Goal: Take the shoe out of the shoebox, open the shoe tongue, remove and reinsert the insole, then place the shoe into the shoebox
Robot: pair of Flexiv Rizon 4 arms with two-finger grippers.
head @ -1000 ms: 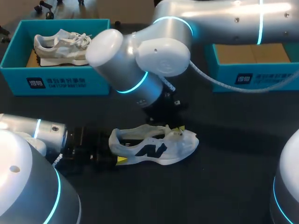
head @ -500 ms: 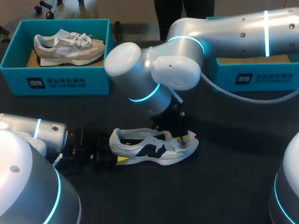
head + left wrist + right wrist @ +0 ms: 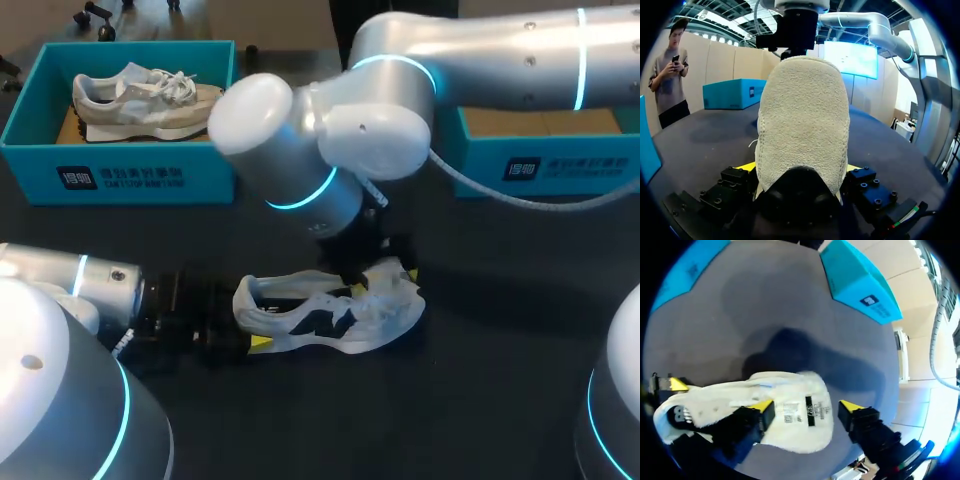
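Note:
A white shoe [image 3: 330, 320] with a dark side logo lies on the black table, toe to the right. Its suede heel [image 3: 802, 115] fills the space between my left gripper's [image 3: 800, 170] fingers, which touch it from both sides. In the head view the left gripper [image 3: 248, 318] sits at the heel, with one yellow tip showing. My right gripper [image 3: 806, 407] hangs open just above the front of the shoe [image 3: 790, 390], where the tongue lies folded forward with its label up [image 3: 810, 412]. From overhead the right gripper [image 3: 385, 280] hides part of the shoe's opening.
A teal shoebox [image 3: 120, 180] at the back left holds a second light shoe [image 3: 140, 95]. Another teal shoebox [image 3: 545, 165] stands at the back right, partly behind my right arm. My left arm's tip [image 3: 676, 384] shows by the heel in the right wrist view.
My right gripper has gone from shut at the shoe's tongue to open above it, and the right arm has swung slightly. The left arm and the shoe's heel have stayed put.

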